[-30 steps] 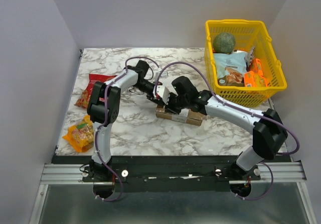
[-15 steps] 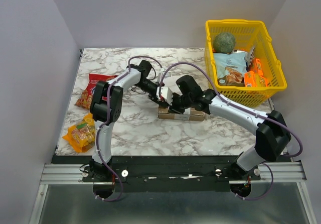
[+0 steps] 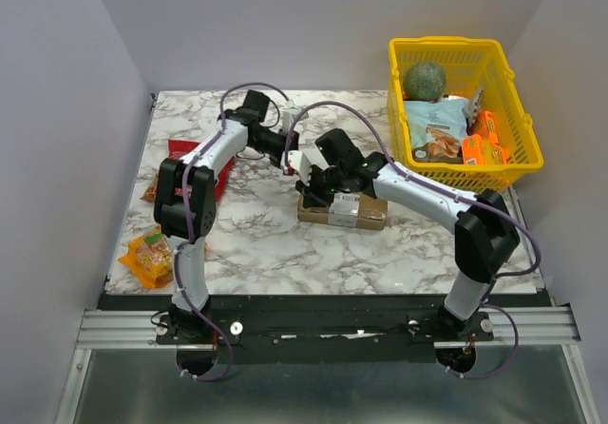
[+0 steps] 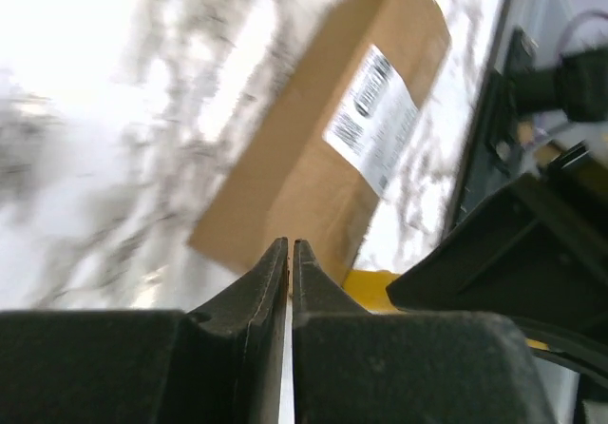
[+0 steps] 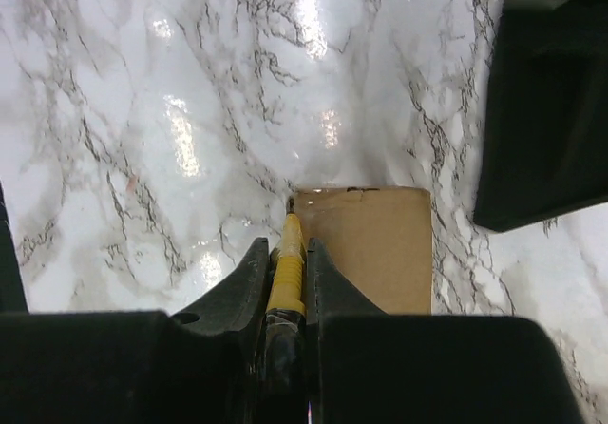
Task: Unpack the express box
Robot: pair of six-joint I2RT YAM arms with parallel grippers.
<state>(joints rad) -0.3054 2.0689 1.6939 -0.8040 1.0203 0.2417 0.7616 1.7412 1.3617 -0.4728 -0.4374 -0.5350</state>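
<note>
The express box (image 3: pixel 344 210), a brown carton with a white label, lies flat mid-table. It also shows in the left wrist view (image 4: pixel 323 148) and the right wrist view (image 5: pixel 366 248). My right gripper (image 3: pixel 318 188) (image 5: pixel 285 243) is shut on a yellow-handled cutter (image 5: pixel 287 258). The cutter's tip rests at the box's near left corner. My left gripper (image 3: pixel 288 161) (image 4: pixel 290 243) hovers just beyond the box's left end, apart from it. Its jaws are pressed almost together with nothing between them.
A yellow basket (image 3: pixel 465 175) at the back right holds a green round item, a blue bag and orange packs. A red snack bag (image 3: pixel 176 153) and an orange snack bag (image 3: pixel 152 255) lie along the left side. The two wrists crowd together over the box's left end.
My left gripper has pulled back up and toward the back of the table, off the box's end. The right gripper shifted left along the box, which now lies straighter.
</note>
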